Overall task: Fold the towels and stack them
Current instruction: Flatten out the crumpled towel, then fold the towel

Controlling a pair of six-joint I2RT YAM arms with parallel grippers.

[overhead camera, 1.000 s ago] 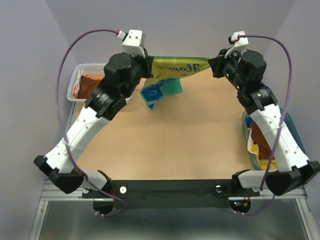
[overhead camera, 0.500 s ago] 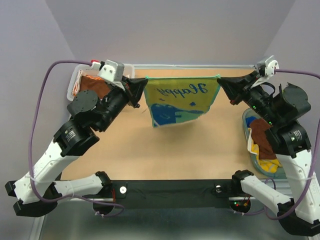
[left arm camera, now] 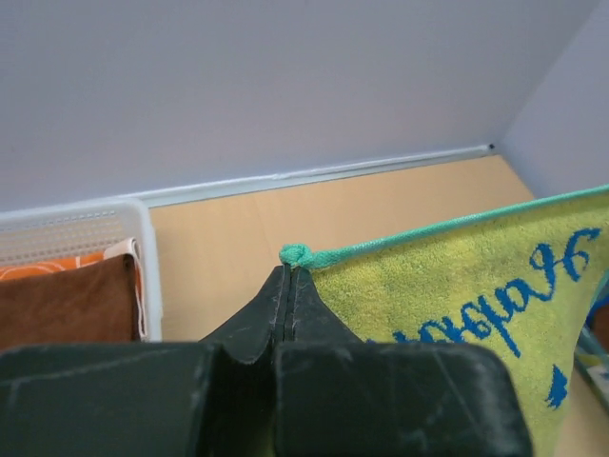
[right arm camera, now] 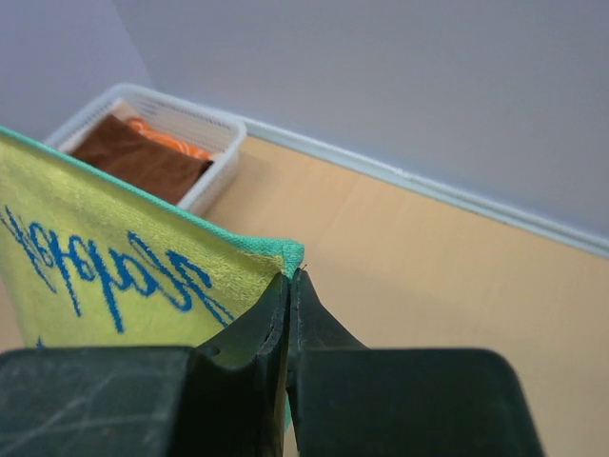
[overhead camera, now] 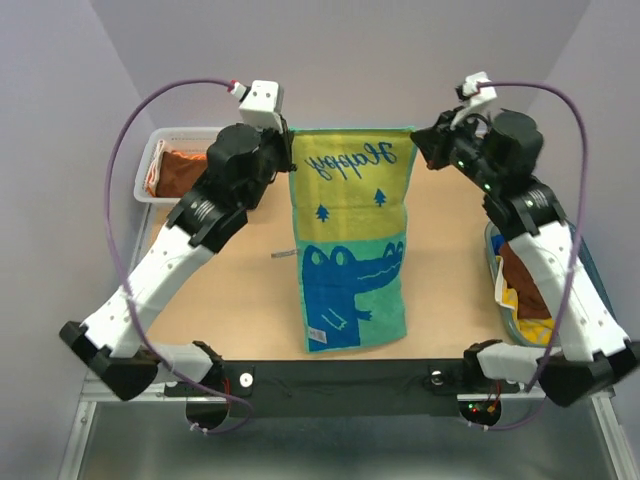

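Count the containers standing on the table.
2: a white mesh basket at the far left, and a translucent blue-green tub at the right edge, partly hidden by the right arm.

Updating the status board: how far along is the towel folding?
Looks done: brown towel lies flat in the white basket. In hand: left claw and right claw pinch the crocodile towel by its top corners, spread, unfolded. Left: fold it; crumpled towels wait in the tub.

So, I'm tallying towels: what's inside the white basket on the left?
A dark brown towel lies in the white basket, with an orange towel edge showing beside it. Anything underneath them is covered.
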